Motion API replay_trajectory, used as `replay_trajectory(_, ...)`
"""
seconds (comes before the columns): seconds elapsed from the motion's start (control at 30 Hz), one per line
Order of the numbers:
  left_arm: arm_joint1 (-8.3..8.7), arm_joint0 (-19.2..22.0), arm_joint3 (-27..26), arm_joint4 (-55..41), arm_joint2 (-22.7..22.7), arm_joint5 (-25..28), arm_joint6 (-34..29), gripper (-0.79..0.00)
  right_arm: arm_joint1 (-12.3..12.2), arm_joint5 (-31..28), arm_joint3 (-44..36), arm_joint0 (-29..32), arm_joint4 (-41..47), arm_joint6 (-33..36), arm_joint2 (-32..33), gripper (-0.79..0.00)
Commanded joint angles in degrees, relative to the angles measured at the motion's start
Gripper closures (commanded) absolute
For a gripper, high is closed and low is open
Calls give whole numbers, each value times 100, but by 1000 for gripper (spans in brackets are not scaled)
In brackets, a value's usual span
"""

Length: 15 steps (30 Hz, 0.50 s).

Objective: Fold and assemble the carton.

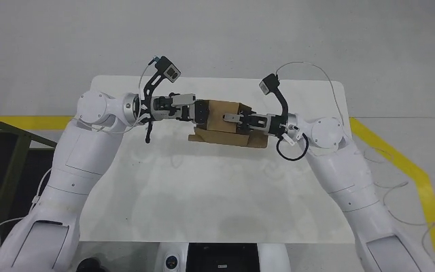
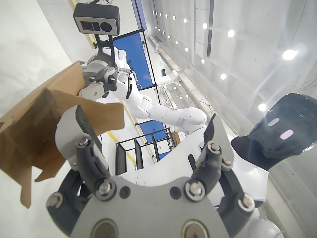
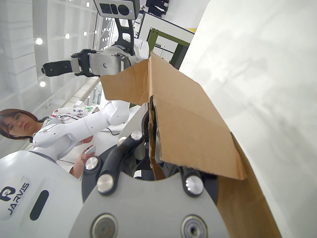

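Now | right gripper (image 1: 232, 117) clamped on carton (image 1: 219, 124) wall | left gripper (image 2: 146, 115) fingers apart at opposite end

Both arms extended forward, elbows out, wrists turned inward, grippers facing each other. Left gripper (image 2: 146, 115): fingers spread wide. Right gripper (image 1: 234, 119): clamped on carton (image 1: 221, 112) wall.

My surroundings: a white desk on a grey floor

My desk (image 1: 224, 197) has rounded corners. Yellow tape (image 1: 391, 151) crosses the grey floor (image 1: 217, 34) at 3 o'clock, and another yellow strip (image 1: 34, 123) lies at 9 o'clock beside a dark rack (image 1: 17, 146). The left wrist view shows blue wall panels (image 2: 135, 48) and round ceiling lights (image 2: 289, 54).
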<state>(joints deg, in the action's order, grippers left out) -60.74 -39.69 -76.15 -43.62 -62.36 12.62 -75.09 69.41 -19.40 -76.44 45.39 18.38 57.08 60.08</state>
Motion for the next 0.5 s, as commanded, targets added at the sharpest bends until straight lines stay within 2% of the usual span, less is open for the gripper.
replay_trajectory(0.0,-27,34,15,-14,64,-6,18,-785,13,14,-9,-11,18,-30,-38,0)
replay_trajectory(0.47,-139,189,162,86,278,65,-77,-785,61,74,-101,-66,85,25,-190,0)
